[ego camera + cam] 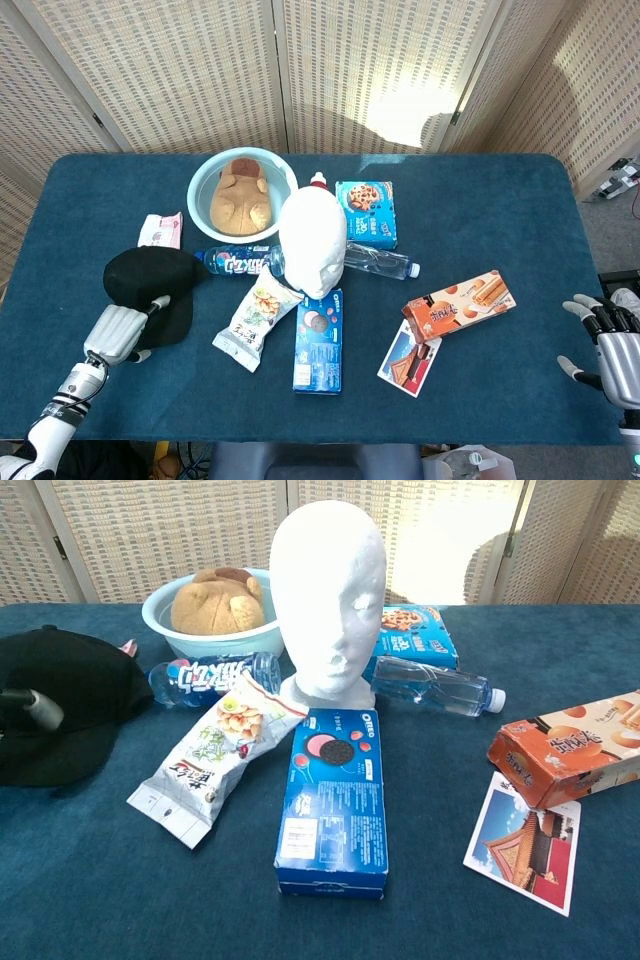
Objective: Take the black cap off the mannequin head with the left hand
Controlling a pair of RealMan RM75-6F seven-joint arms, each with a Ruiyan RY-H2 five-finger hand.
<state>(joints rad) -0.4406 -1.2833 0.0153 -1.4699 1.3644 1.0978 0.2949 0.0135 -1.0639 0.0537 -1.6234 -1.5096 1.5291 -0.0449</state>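
1. The black cap [150, 285] lies on the counter [480, 200] at its left side, off the bare white mannequin head [312, 243], which stands upright at the middle.
2. The left hand [118, 333] rests at the near edge of the cap, fingers opened to let it go; in the chest view only one fingertip shows at the frame's left edge.
3. The right hand [605, 338] hovers at the counter's right edge, fingers spread, holding nothing.
4. Just in front of the mannequin head lies a blue box reading "OREO" [334, 795]; to its left a snack bag [212, 754] and a blue-labelled soda bottle [212, 677].
5. Behind sit a pale blue bowl [203, 181] with a brown plush toy [240, 195], and a blue cookie box [366, 212].
6. A clear water bottle [432, 690], an orange wafer box [459, 304] and a postcard [409, 356] lie to the right.
7. The counter is covered in dark blue cloth; woven folding screens [200, 60] stand behind.
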